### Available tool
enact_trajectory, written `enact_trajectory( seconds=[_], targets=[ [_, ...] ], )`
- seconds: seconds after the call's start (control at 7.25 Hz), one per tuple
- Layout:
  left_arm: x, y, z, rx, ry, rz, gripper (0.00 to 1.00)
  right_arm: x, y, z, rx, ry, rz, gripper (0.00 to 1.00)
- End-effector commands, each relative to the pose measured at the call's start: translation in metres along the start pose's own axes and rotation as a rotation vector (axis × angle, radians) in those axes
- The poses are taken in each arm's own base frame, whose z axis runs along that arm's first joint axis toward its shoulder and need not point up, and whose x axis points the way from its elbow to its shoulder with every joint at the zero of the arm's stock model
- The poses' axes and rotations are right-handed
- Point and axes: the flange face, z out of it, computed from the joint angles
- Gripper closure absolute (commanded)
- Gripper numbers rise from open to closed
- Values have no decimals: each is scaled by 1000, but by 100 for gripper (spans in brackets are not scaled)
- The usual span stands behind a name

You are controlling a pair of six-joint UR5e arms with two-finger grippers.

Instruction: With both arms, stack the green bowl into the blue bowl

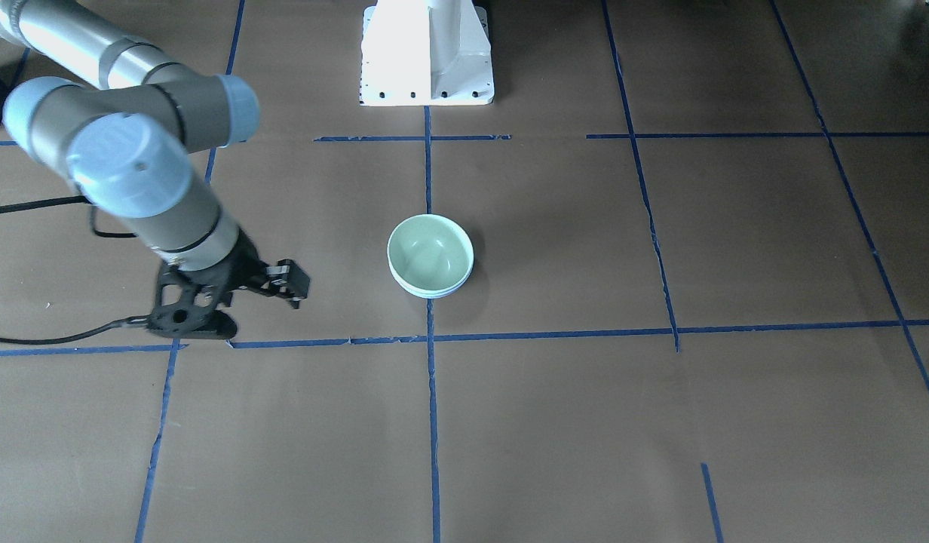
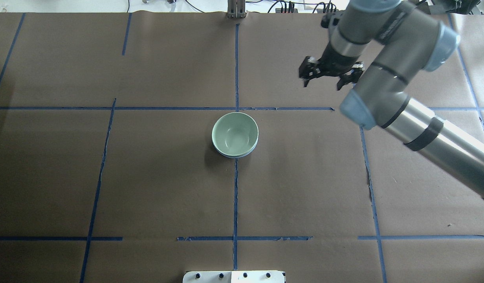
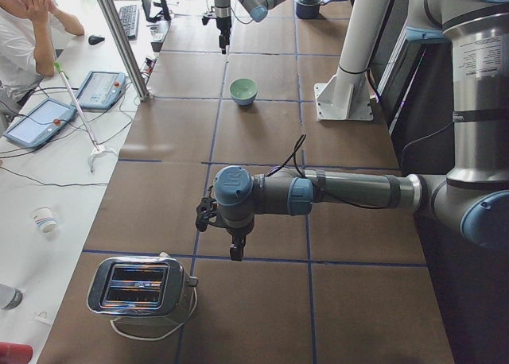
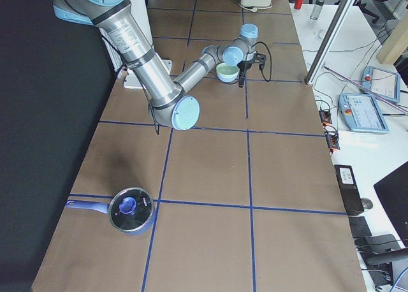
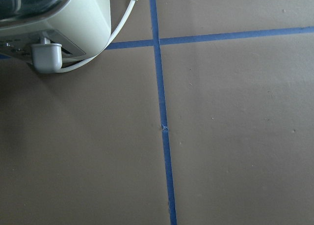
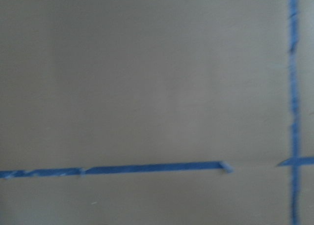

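Observation:
The green bowl sits nested inside the blue bowl, of which only a thin rim shows beneath it, at the table's middle. Both show in the overhead view, green bowl and blue rim. My right gripper is open and empty, above the table away from the bowls; it also shows in the front-facing view. My left gripper shows only in the exterior left view, far from the bowls near the toaster. I cannot tell whether it is open or shut.
A chrome toaster with a white cord stands by the left gripper; it also shows in the left wrist view. A blue lidded pot sits at the right end. The white pedestal is behind the bowls. An operator sits beside the table.

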Motion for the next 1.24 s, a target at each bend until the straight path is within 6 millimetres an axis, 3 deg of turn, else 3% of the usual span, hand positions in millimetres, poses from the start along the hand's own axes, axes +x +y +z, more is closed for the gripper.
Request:
enact_trajectory(
  seconds=[0.0,0.28,0.41,0.55,0.83,1.1],
  targets=[
    [-4,1,4,-9,-17,-5,0,198,-19,-49,-15,77,-192,0],
    [-12,5,15,-35,-31,-18,0,355,6,-78,-42,99,-288,0],
    [-11,7,14,-33,-18,-17,0,421,30,-82,-52,80,-323,0],
    [-18,14,21,-57,-19,-44,0,470,62,-69,-85,83,-333,0],
    [-7,5,10,-26,-29,-8,0,543,136,-39,-109,88,-267,0],
    [-5,4,8,-21,-29,-4,0,551,154,-31,-56,90,-217,0]
  ],
)
